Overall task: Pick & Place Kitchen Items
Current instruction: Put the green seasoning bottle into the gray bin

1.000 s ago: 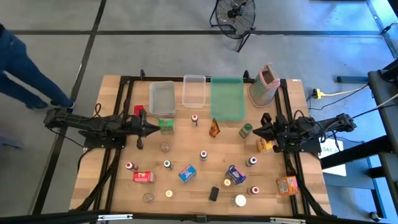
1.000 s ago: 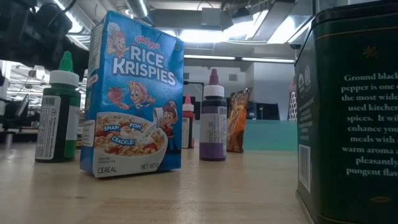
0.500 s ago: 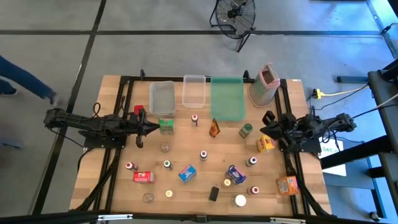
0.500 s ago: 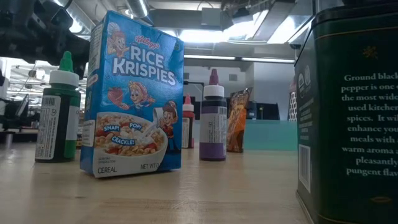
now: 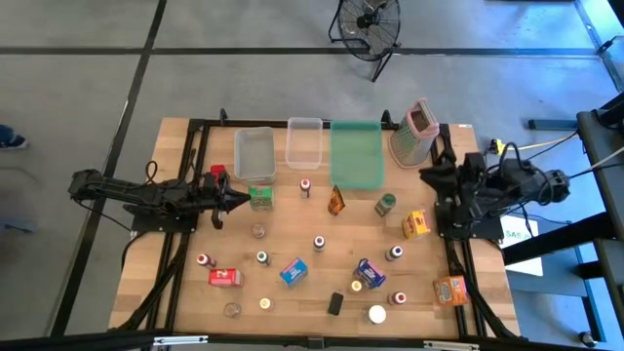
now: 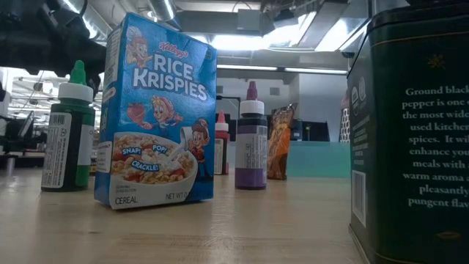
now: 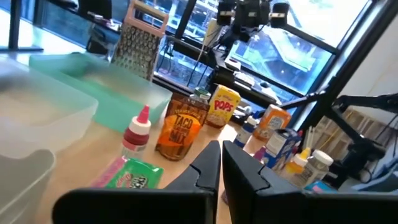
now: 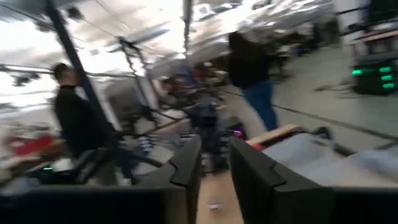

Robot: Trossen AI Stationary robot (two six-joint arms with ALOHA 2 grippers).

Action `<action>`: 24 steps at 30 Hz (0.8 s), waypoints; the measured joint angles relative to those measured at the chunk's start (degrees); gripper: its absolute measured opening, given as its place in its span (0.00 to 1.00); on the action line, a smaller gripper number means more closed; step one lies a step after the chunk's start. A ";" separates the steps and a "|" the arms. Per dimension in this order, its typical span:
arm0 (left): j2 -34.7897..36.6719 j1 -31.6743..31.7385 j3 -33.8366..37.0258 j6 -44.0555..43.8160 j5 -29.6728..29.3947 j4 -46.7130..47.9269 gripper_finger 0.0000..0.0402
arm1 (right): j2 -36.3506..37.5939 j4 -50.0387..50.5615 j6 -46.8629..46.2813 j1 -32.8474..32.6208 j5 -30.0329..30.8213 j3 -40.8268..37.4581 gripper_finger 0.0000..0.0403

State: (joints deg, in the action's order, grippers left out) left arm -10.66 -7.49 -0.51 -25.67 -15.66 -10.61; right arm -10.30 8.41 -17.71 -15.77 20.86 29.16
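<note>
Nearby, left gripper (image 5: 237,199) fingers together beside green box (image 5: 259,198) (right gripper (image 8: 214,168) fingers parted, empty).

The pale planked wooden tabletop (image 5: 292,249) looks smooth and matt. The blue printed cardboard cereal box (image 6: 157,114) is glossy; the clear rectangular plastic bins (image 5: 253,153) are translucent; the perforated metal box grater (image 7: 138,46) shines dully.
</note>
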 joint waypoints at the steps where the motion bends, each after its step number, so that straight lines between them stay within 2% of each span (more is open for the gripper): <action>1: 0.00 -0.01 0.00 -0.10 -0.40 0.00 0.02 | -1.51 1.19 0.62 0.00 1.22 1.91 0.27; 5: 0.00 -0.01 0.00 -1.50 -1.37 -1.01 0.02 | -8.50 7.14 1.46 0.00 3.92 9.91 0.38; 11: 0.02 -0.02 0.00 -1.64 -1.35 -7.88 0.02 | -20.83 23.69 -2.79 0.00 4.97 21.03 0.50; 18: 0.01 0.00 0.00 -0.42 -0.66 -15.92 0.02 | -31.67 35.83 -9.42 -0.02 7.38 28.56 0.52; 24: 0.00 0.00 -1.30 -4.31 0.46 -16.24 0.05 | -37.86 50.33 -24.86 0.01 8.70 33.25 0.52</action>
State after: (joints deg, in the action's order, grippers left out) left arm -10.66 -7.49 -1.82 -29.98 -15.20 -26.85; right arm -48.16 58.74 -42.57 -15.76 29.56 62.42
